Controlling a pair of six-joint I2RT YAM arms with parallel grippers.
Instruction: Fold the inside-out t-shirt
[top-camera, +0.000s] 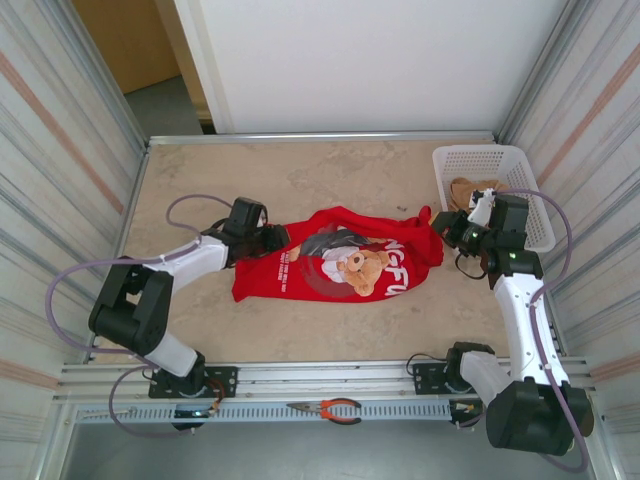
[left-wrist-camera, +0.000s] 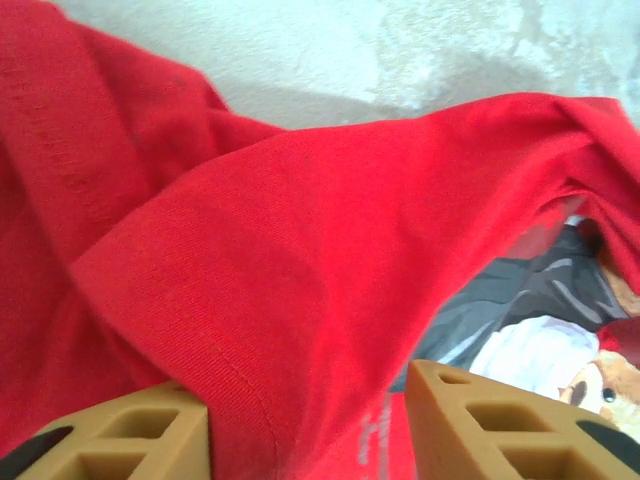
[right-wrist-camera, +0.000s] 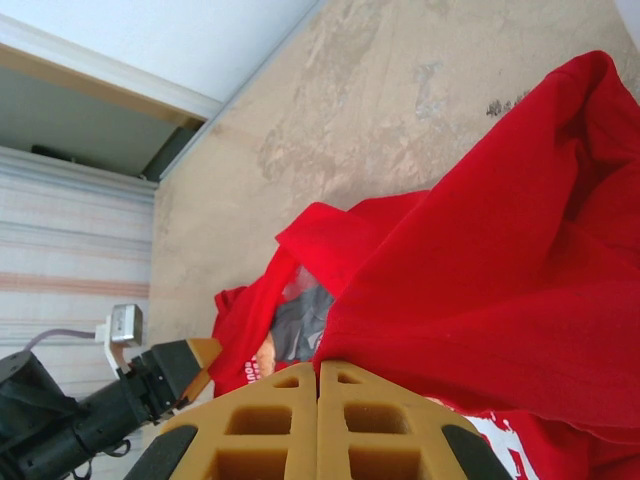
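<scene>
Where: the t-shirt (top-camera: 285, 285) is lying bunched mid-table (top-camera: 300, 170), bear print (top-camera: 362, 268) facing up.
Left end: left gripper (left-wrist-camera: 310, 385) is straddling a fold, jaws apart, nothing pinched yet.
Right end: right gripper (right-wrist-camera: 319, 375) is clenching the shirt's edge.
Doing it well: likely best taking one layer near the hem, then drawing both ends apart evenly.
Cloth: soft matte knit with a stitched hem, creasing readily; the print is looking slicker.
Around: mottled beige top; white lattice basket (top-camera: 480, 158) is holding tan cloth (top-camera: 464, 190).
</scene>
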